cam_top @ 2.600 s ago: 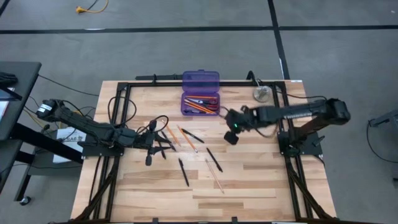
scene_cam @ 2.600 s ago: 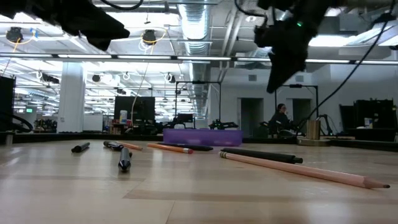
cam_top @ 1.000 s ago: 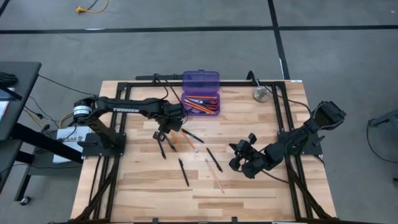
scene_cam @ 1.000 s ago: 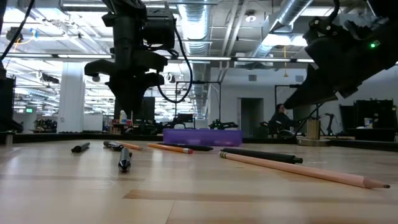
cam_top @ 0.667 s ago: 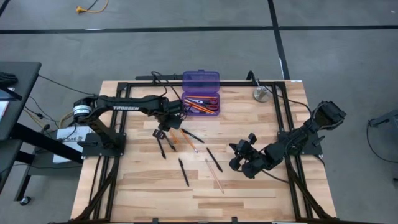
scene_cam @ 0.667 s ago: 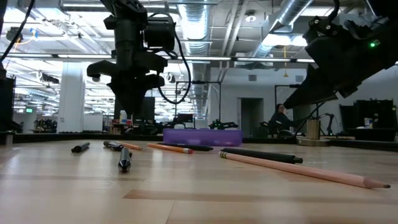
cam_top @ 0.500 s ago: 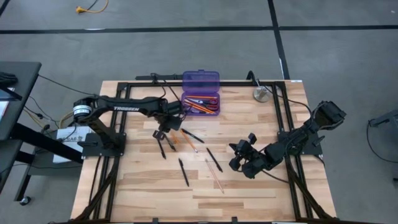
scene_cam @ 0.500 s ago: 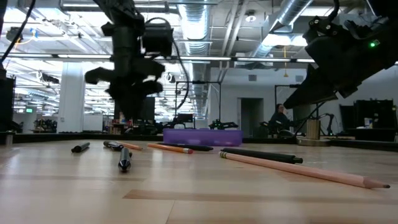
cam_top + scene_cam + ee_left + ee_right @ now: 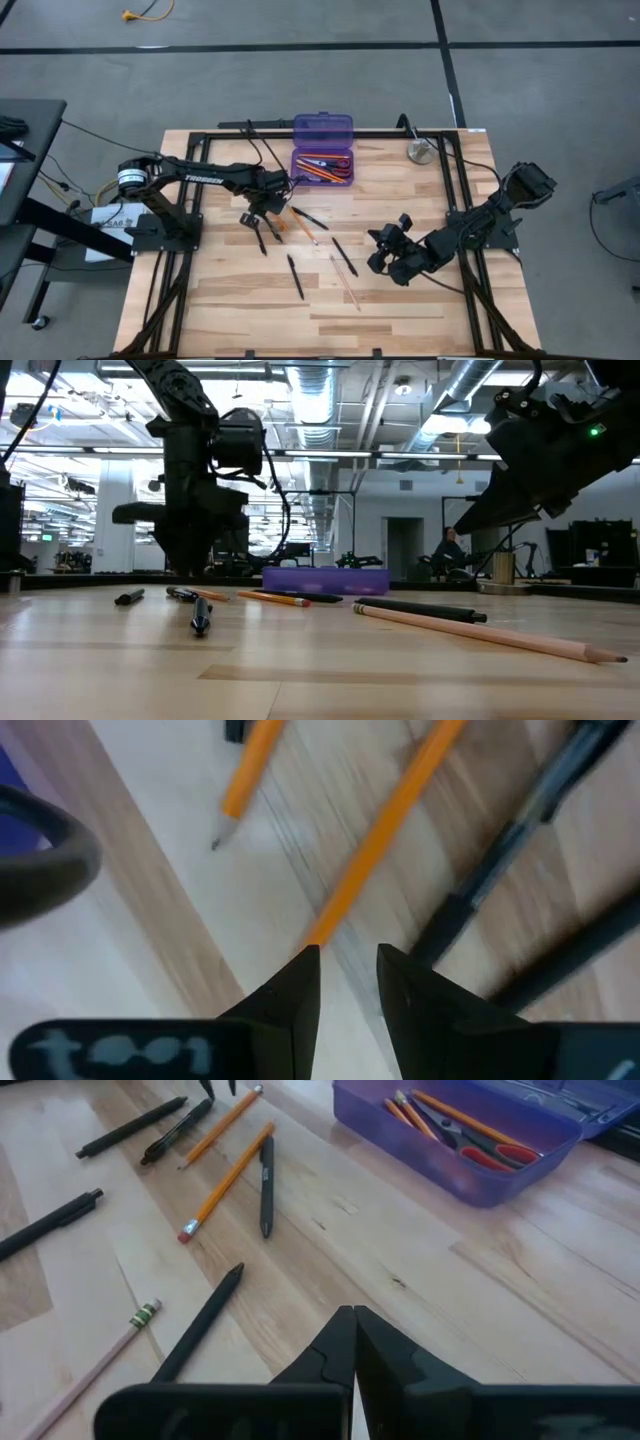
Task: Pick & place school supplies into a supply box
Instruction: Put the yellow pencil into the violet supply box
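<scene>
Lowered beside the supply box [image 9: 322, 165], left tool [image 9: 343, 982] straddles an orange pencil [image 9: 385, 830].

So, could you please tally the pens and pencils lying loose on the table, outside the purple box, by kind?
Black pens: 5
Orange pencils: 2
Pale wood pencil: 1
Total: 8
</scene>
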